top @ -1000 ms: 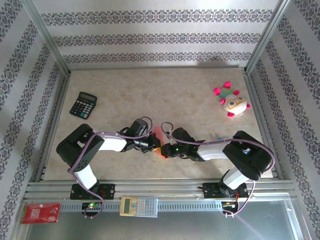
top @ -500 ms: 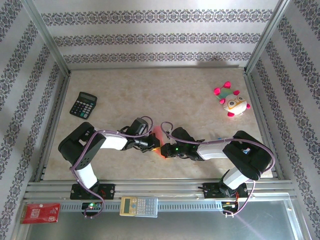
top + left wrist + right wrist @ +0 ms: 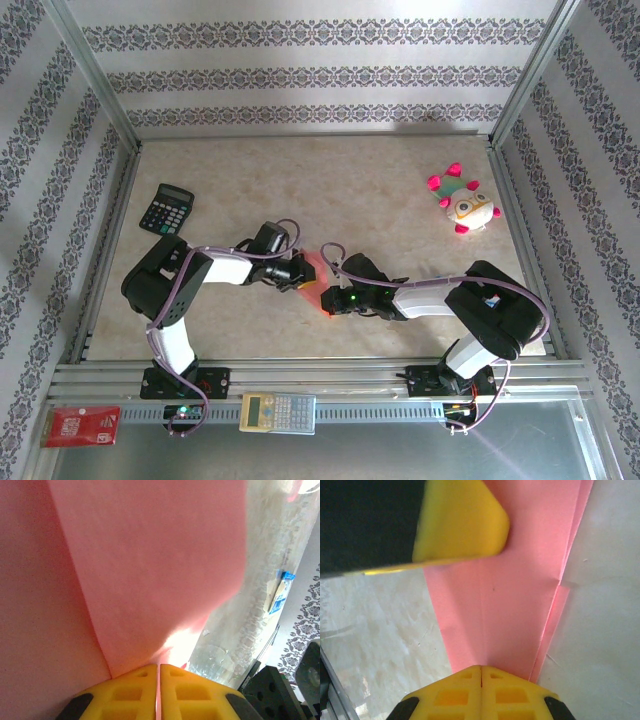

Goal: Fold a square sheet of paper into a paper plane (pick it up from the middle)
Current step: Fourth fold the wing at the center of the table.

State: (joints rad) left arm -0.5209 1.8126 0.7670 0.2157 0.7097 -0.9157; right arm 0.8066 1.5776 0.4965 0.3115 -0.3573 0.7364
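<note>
The square sheet of paper (image 3: pixel 313 266) is salmon-pink and folded into a narrow paper plane shape with a centre crease. It sits near the table's front middle, between both grippers. My left gripper (image 3: pixel 300 275) comes in from the left. In the left wrist view its yellow fingers (image 3: pixel 158 666) stand almost together, with pink paper (image 3: pixel 150 555) in the thin slit. My right gripper (image 3: pixel 327 296) is shut on the near end of the paper (image 3: pixel 510 605), fingertips (image 3: pixel 481 668) pressed together. A left finger (image 3: pixel 460 525) rests over the middle part.
A black calculator (image 3: pixel 166 209) lies at the left of the table. At the back right sits a pink-and-white plush toy (image 3: pixel 462 203). On the front rail are a beige calculator (image 3: pixel 278 411) and a red card (image 3: pixel 80 425). Metal frame posts and patterned walls close in the table.
My left gripper has shifted a little away from the near edge, its arm stretching out, and the paper's pink edge shows more. The right arm has stayed still.
</note>
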